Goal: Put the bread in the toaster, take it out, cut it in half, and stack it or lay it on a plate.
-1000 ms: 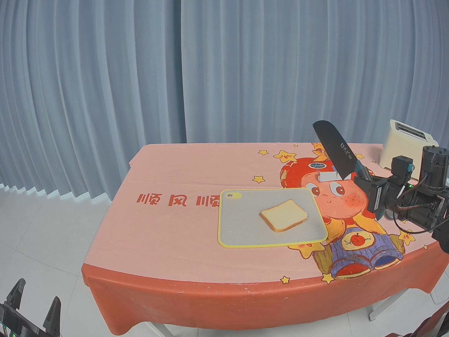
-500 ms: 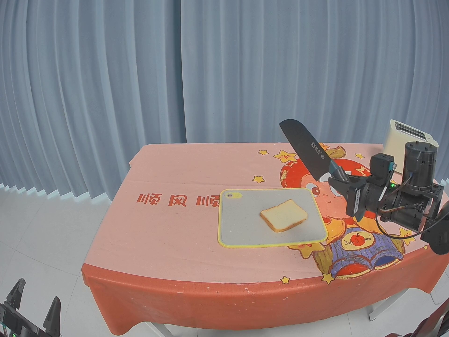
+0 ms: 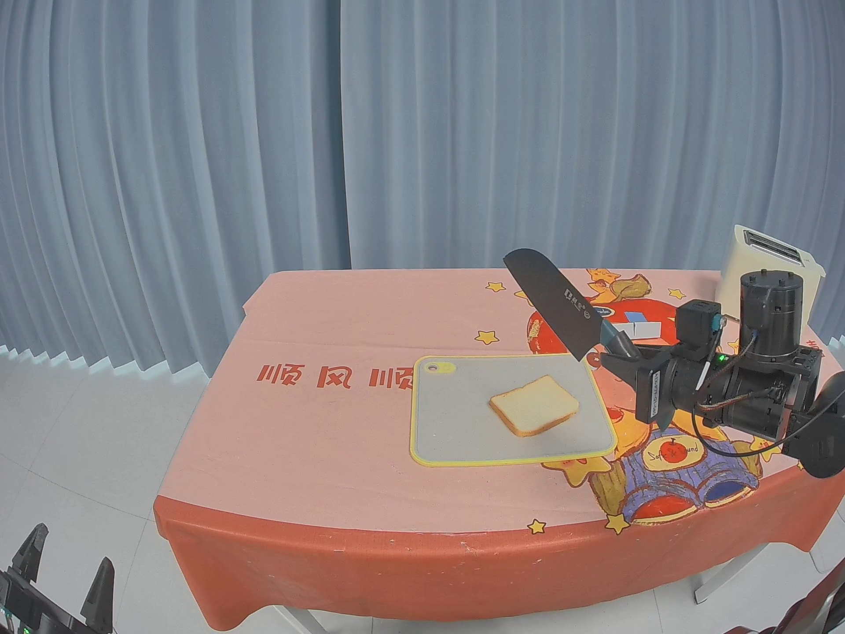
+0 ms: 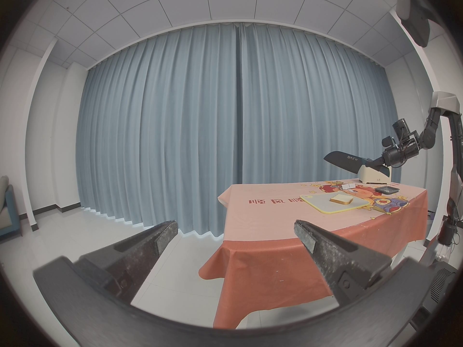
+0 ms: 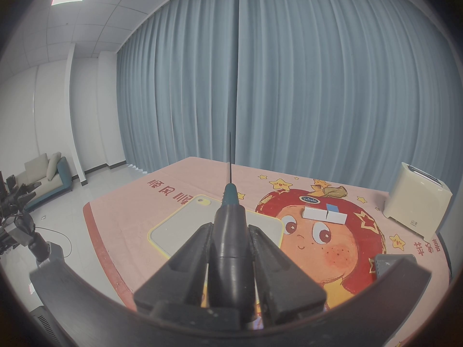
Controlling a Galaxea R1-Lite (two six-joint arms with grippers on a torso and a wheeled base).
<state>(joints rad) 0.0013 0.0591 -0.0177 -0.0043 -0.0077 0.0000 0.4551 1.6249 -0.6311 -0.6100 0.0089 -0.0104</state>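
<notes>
Bread [image 3: 534, 405] lies on the cutting board [image 3: 458, 424], toaster [image 3: 767, 268] behind to the right.

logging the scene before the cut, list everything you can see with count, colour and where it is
bread slice: 1, pale with tan crust, whole, lying on the cutting board
cutting board: 1, grey with yellow rim, mid-table
knife: 1, black blade, in the air above the board's far right corner
toaster: 1, cream, far right corner of the table
small blocks: count unclear, white and blue, on the cloth beyond the knife
tablecloth: 1, pink-orange, cartoon print, covers the table
curtain: blue-grey, behind the table
left gripper: black, fingers open, low, off the table's near left
right gripper: black, fingers shut on the knife handle
</notes>
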